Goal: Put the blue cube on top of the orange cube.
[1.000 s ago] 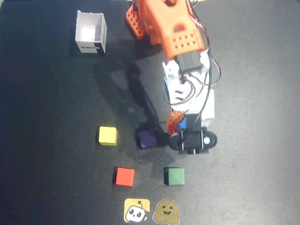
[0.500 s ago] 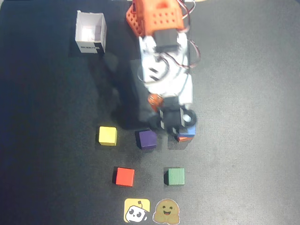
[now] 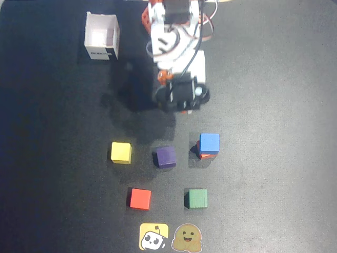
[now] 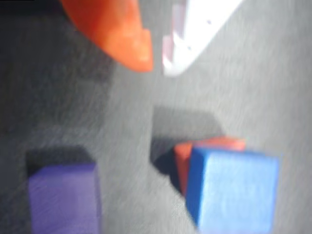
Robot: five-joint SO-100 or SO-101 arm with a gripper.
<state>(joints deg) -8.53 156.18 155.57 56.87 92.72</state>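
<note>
A dark, matte tabletop (image 3: 274,79) fills the overhead view, with a white open-topped box (image 3: 102,37) near its upper left corner; the blue cube (image 3: 209,143) sits on top of the orange cube (image 3: 206,155), slightly askew so that only a sliver of orange shows beneath it. The gripper (image 3: 181,105) hangs above the stack and well apart from it, holding nothing; in the wrist view its orange and white fingertips nearly meet — jaws almost closed on empty air (image 4: 157,61). That blurred view shows the same pair, blue cube (image 4: 234,190) over orange cube (image 4: 183,161), with a purple cube (image 4: 63,197) to their left. From overhead, the purple cube (image 3: 166,156) and a yellow cube (image 3: 120,152) share the stack's row; a red cube (image 3: 140,198) and a green cube (image 3: 196,198) lie below — two stickers (image 3: 171,237) at the bottom edge.
</note>
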